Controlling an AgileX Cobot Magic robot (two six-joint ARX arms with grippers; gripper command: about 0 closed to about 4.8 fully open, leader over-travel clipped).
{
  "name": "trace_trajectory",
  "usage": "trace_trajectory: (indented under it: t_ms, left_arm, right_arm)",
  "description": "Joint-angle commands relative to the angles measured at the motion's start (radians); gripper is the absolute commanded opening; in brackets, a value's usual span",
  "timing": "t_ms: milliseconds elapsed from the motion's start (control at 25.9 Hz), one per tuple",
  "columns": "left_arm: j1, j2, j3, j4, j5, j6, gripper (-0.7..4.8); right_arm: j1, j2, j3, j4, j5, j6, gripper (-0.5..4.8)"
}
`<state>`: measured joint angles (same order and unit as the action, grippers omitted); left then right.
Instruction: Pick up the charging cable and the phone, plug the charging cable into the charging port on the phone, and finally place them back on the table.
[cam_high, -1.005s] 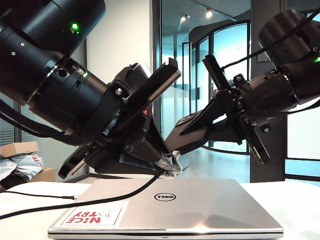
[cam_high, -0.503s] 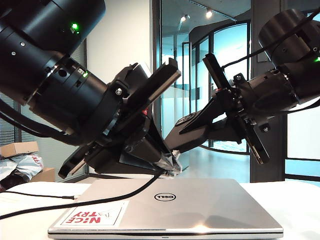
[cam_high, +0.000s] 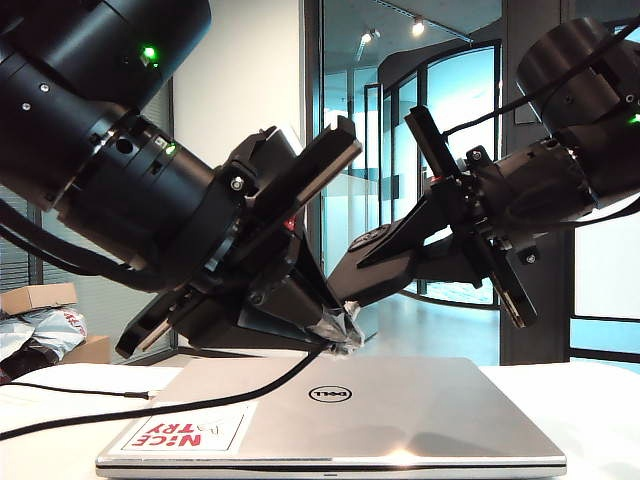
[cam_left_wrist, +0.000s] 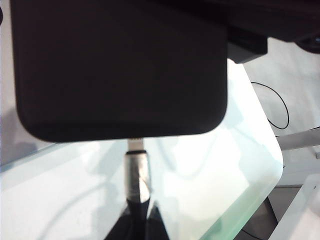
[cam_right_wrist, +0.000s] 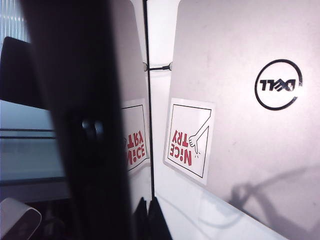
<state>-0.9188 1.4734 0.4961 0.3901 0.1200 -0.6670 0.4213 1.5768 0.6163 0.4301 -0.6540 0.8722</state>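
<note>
Two grippers meet in the air just above the closed silver laptop (cam_high: 340, 415), near its back edge. The left gripper (cam_left_wrist: 136, 220) has its jaws closed tight on the charging cable (cam_left_wrist: 136, 175), pinching it just behind the silvery plug. In the left wrist view the tip of this plug touches the middle of the short edge of the phone (cam_left_wrist: 120, 70); how deep it sits in the port I cannot tell. From the plug, the black cord hangs down over the laptop lid and runs off its left side onto the table (cam_high: 590, 400).

The right gripper (cam_right_wrist: 146, 217) also has its jaws nearly closed, and they grip the phone by its flat faces; in the right wrist view the phone fills the frame as a dark edge-on slab, with the laptop and its sticker (cam_right_wrist: 189, 137) reflected in its glossy face. In the exterior view the phone is held tilted above the laptop, with its lower end toward the left gripper.

A second thin black cord (cam_high: 70, 388) lies on the table to the left of the laptop.
</note>
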Motion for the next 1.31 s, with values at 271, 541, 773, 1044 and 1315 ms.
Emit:
trace_trajectory:
  t_ms: [271,541,773,1044,1315]
  left_arm:
    - [0.002,-0.003,0.002,0.016,-0.004,0.004,-0.06]
    - [0.002,-0.003,0.002,0.016,-0.004,0.005,-0.06]
    - [0.003,-0.003,0.002,0.017,-0.004,0.005,-0.06]
    - [0.003,-0.003,0.002,0.028,-0.004,0.005,-0.06]
    - [0.001,-0.003,0.002,0.064,-0.004,0.005,0.44]
  right_arm:
    - [0.039,-0.012,0.005,0.007,0.009,-0.068,-0.05]
    - [0.039,-0.012,0.005,-0.038,0.008,-0.113,-0.05]
    - [0.039,-0.012,0.006,-0.057,-0.026,-0.037,-0.05]
    - [0.039,-0.012,0.006,-0.056,-0.029,-0.061,-0.05]
    - [0.038,-0.012,0.006,-0.056,-0.014,-0.061,-0.05]
